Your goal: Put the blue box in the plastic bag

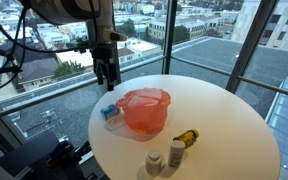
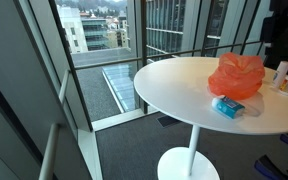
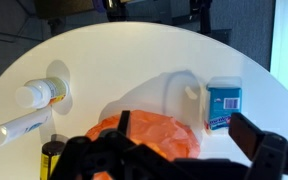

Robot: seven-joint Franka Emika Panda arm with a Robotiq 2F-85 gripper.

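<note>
Gripper (image 1: 106, 78) hovers over desk (image 1: 224, 110); fingers (image 3: 259, 145) apart, holding nothing. Box (image 3: 224, 105) lies flat on desk, touching or just beside bag (image 3: 149, 135), not yet in it. In wrist view, box lies ahead of fingers, offset toward frame right, long axis pointing away from camera. In an exterior view, box sits below gripper, near desk edge. Likely next move: shift over box, descend, close across short side. Hazard: bag beside box may snag a finger. Bottles (image 3: 39, 95) beyond bag, well apart, no obstruction
</note>
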